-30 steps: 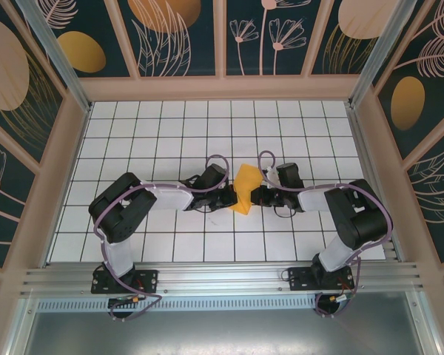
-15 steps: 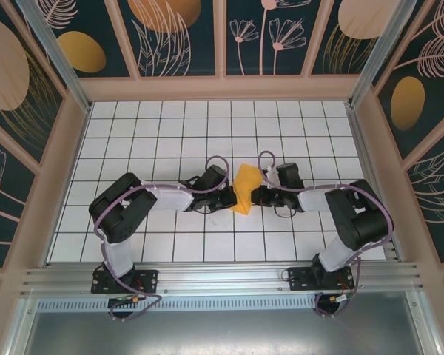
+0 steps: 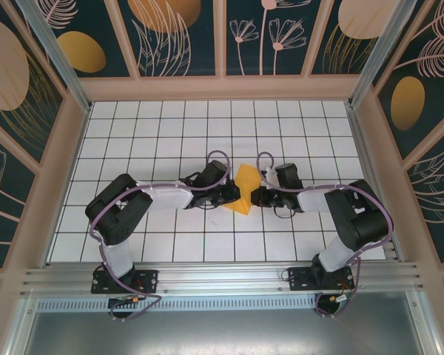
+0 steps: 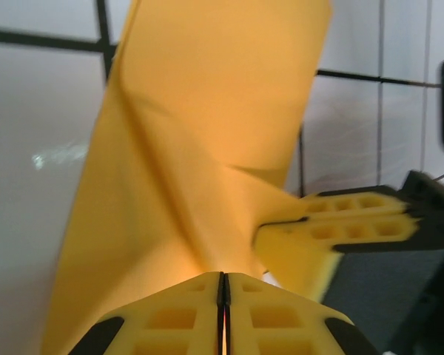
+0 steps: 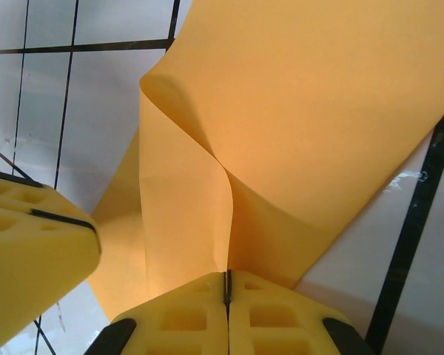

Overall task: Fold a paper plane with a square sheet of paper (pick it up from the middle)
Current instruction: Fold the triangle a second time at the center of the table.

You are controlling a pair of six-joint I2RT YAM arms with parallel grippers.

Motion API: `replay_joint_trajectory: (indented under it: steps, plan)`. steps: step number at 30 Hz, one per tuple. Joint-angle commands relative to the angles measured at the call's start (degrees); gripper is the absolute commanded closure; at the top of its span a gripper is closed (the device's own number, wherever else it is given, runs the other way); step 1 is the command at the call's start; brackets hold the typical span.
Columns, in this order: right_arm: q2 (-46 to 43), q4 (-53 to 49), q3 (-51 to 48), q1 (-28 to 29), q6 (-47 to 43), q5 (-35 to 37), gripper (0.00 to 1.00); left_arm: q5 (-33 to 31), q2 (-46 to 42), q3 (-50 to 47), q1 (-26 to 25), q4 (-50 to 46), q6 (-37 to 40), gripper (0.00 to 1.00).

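I can read no text, label, brand, number or sign in any of my views from here.

floor: white tiled table [image 3: 148, 133] (dark grout lines) | walls: floral panels [image 3: 177, 37] | near edge: metal rail [image 3: 222, 277]

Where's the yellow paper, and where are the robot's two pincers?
yellow paper [image 3: 246, 182]: top view, the middle of the sheet.
left pincer [image 4: 223, 278]: left wrist view, where its shut fingertips meet.
right pincer [image 5: 226, 275]: right wrist view, where its shut fingertips meet.
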Motion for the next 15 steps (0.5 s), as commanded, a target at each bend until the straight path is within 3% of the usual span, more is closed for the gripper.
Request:
replay_joint_trajectory:
  steps: [1, 15]
  plan:
    - [0.7, -1.6, 1.0, 0.7, -1.6, 1.4, 0.92, -1.2, -0.4, 3.5, -0.3, 0.6, 0.1, 0.87]
    - [1.1, -1.4, 0.9, 0.7, -1.5, 1.5, 0.92, -5.0, 6.1, 8.6, -0.3, -1.7, -2.3, 0.92]
